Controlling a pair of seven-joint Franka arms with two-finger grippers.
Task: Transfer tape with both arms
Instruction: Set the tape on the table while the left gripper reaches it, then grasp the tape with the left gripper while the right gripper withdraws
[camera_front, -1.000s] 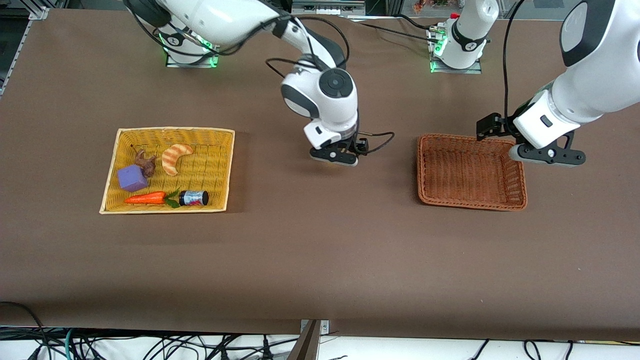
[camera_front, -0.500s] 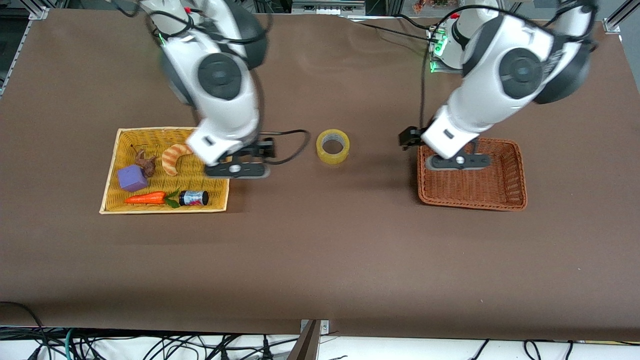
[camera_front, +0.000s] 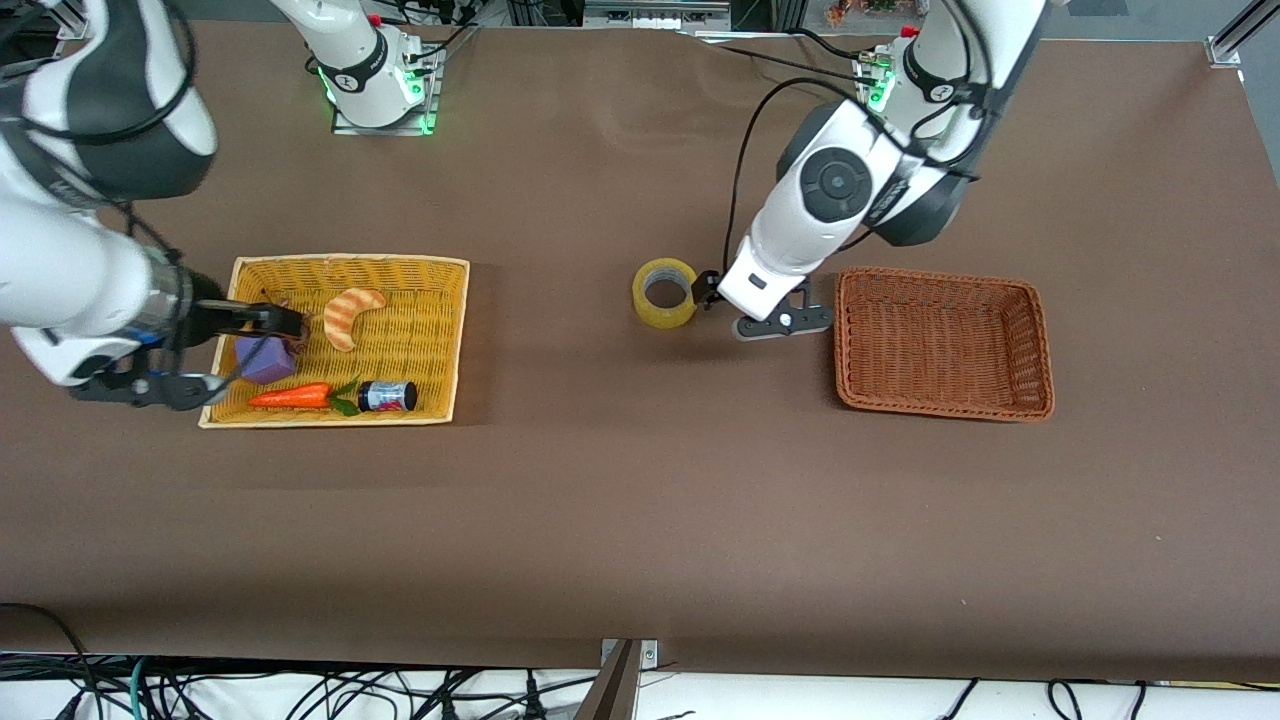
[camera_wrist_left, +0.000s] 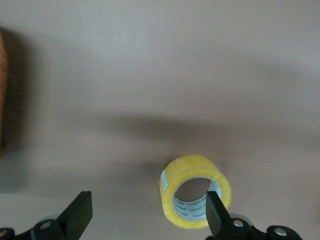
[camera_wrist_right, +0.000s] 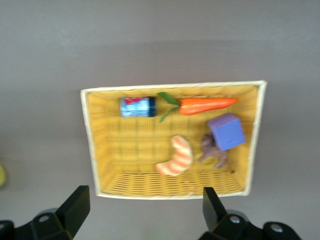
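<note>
The tape (camera_front: 665, 292) lies flat on the bare table (camera_front: 640, 520) between the two baskets, hole upward, so its rim can be pinched from above. The left gripper (camera_front: 783, 322), fingers spread and empty, is just beside the tape on the side toward the brown basket (camera_front: 943, 343), one fingertip (camera_wrist_left: 216, 210) overlapping the roll's edge in the wrist view. Nothing obstructs the approach. The right gripper (camera_front: 150, 385), also open and empty, is moving fast to the left, high up near the yellow basket (camera_front: 440, 330) holding the croissant toy (camera_front: 350, 313), carrot (camera_front: 292, 397), purple block (camera_front: 262, 357) and small jar (camera_front: 388, 396).

The right pincer (camera_front: 274, 322) partly hides the purple block (camera_front: 262, 358) and, seemingly, a brown toy.
</note>
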